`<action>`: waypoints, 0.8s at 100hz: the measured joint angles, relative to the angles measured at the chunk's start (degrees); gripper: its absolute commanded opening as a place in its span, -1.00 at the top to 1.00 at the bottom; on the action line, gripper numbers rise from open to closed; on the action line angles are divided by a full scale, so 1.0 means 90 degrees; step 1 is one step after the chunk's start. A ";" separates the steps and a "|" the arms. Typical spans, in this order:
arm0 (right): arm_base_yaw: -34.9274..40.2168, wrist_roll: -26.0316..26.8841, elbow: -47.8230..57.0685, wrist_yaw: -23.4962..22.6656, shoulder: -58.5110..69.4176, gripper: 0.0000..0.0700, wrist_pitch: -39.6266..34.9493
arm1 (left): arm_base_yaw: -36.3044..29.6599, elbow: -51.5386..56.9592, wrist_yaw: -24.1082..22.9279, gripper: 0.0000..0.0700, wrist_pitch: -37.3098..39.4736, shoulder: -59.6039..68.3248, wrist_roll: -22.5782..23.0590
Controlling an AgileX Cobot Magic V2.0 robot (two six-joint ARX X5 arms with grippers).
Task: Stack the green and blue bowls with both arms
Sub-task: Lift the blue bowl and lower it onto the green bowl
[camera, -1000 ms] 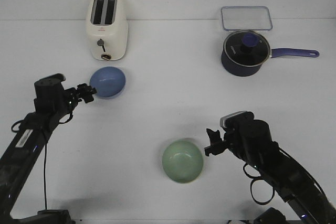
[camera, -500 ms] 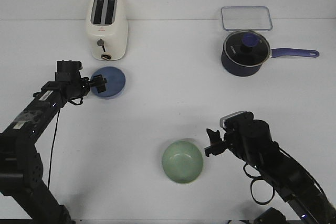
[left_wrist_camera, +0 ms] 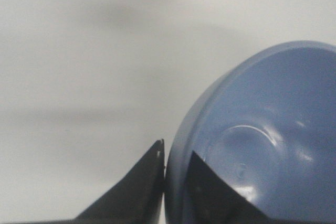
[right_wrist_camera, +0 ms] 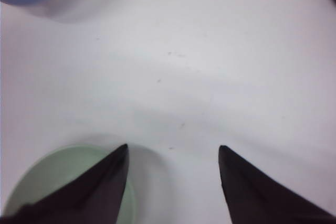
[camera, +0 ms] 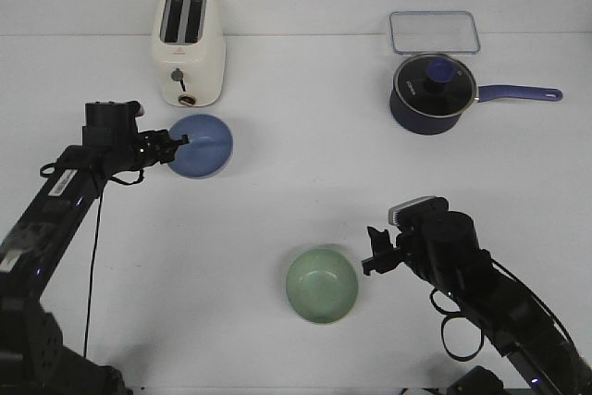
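The periwinkle blue bowl is in front of the toaster at the left. My left gripper is shut on its left rim, one finger inside and one outside; in the left wrist view the blue bowl fills the frame beside the gripper. The pale green bowl sits upright on the table in the near middle. My right gripper is open and empty just right of it; in the right wrist view the gripper hangs over bare table, one finger over the green bowl's rim.
A cream toaster stands at the back left. A dark navy saucepan with a long handle and a clear lidded container stand at the back right. The white table lies between the two bowls.
My left arm has shifted the blue bowl to the right and slightly nearer, its opening now tilted more upward. The right arm and the green bowl have not moved.
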 measured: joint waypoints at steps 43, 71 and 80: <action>-0.0243 -0.0022 0.0000 0.0121 0.0000 0.00 0.0000 | -0.2895 -0.0430 0.0296 0.96 -0.1200 -0.1069 0.0680; -0.0243 -0.0029 0.0000 0.0121 0.0000 0.00 0.0000 | -0.4422 -0.0714 0.0260 0.96 -0.0607 -0.0695 0.0602; -0.0243 -0.0039 0.0000 0.0119 0.0000 0.00 0.0000 | -0.4639 -0.0714 0.0243 0.96 -0.0573 -0.0508 0.0583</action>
